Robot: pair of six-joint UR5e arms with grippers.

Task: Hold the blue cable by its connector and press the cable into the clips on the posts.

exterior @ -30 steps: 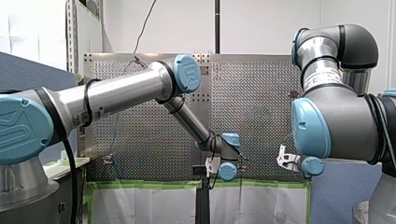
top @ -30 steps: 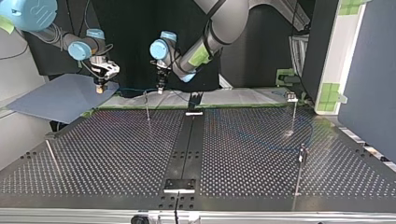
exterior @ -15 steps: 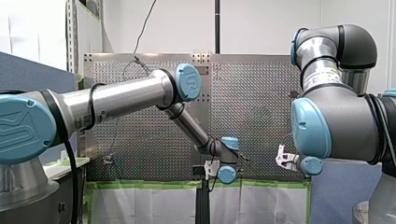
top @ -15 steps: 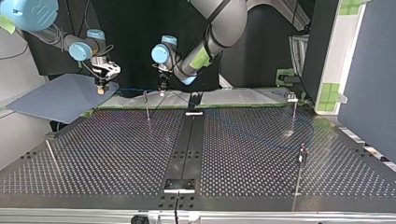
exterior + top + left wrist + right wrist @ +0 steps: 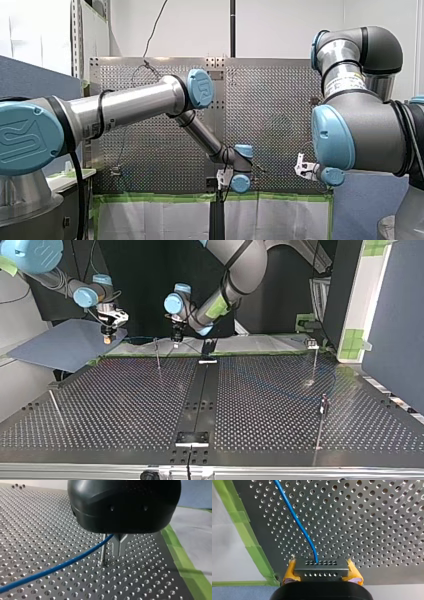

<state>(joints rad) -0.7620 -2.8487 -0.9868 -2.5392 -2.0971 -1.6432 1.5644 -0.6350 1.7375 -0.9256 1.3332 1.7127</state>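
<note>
Thin blue cable (image 5: 300,527), plain bright blue, round, no markings on it. One end goes into a grey metal connector (image 5: 322,566), a flat block with two rows of small holes. The robot's right end effector (image 5: 321,572) pinches the connector across its short ends between yellow pads (image 5: 290,571). It holds it above the perforated worktop (image 5: 374,517), near the green tape (image 5: 253,550) along the edge.

The cable runs on to the left end effector (image 5: 120,554). Its metal fingers (image 5: 117,547) are pressed together at the tips. The cable meets them just under the black housing (image 5: 125,505), and whether it is actually pinched there can't be told. A thin post (image 5: 102,551) stands just beside those fingers, with the cable crossing near its top.

In the top view both end effectors hang over the worktop's far edge, in the view's left half.

Writing: the sticker (image 5: 351,78) on the right arm is too small to read. The blue joint cap (image 5: 201,89) on the left arm has a raised logo that isn't legible.
</note>
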